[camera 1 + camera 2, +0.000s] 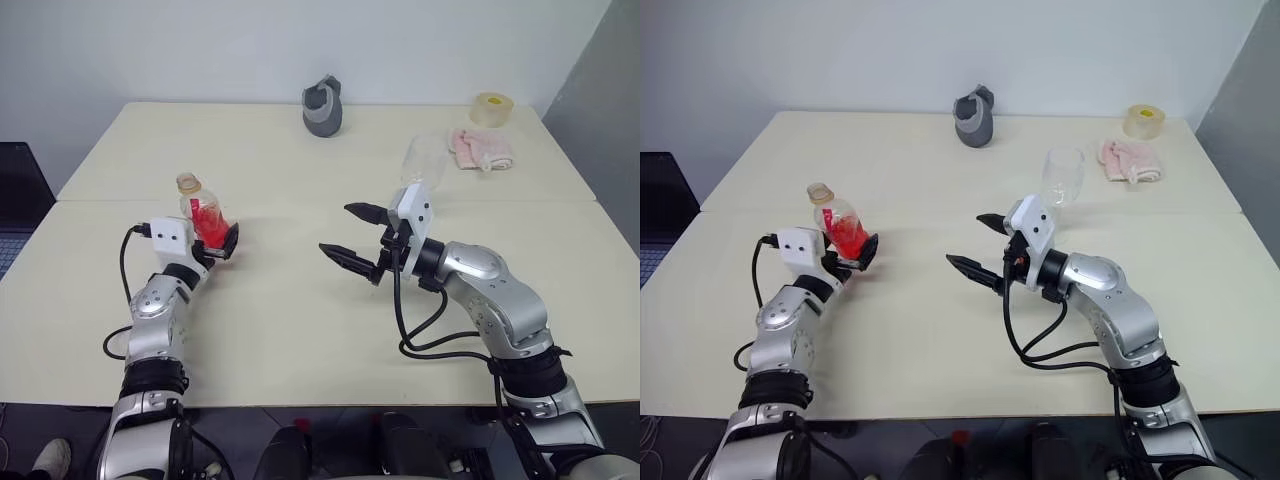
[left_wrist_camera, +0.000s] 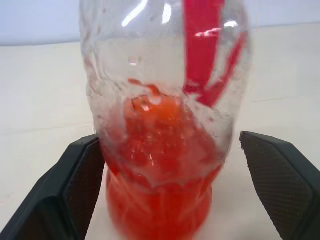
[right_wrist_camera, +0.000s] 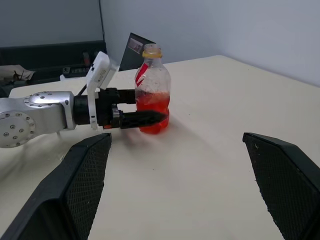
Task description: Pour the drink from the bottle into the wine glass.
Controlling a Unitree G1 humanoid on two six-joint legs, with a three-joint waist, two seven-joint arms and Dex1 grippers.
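The bottle (image 1: 203, 213) stands upright on the table's left half, its cap off and the red drink (image 2: 160, 170) filling its lower part. My left gripper (image 1: 216, 241) is open, with the bottle between its fingers. The wine glass (image 1: 424, 160) stands further back on the right, looking empty, its lower part hidden behind my right wrist. My right gripper (image 1: 338, 229) hovers open over the table's middle, pointing left toward the bottle (image 3: 152, 95), with nothing between its fingers.
A grey rounded object (image 1: 323, 108) sits at the table's far middle. A roll of tape (image 1: 492, 107) and a pink cloth (image 1: 481, 149) lie at the far right. The cream table (image 1: 300, 330) has a seam across its middle. A dark object (image 1: 15, 190) stands off the left edge.
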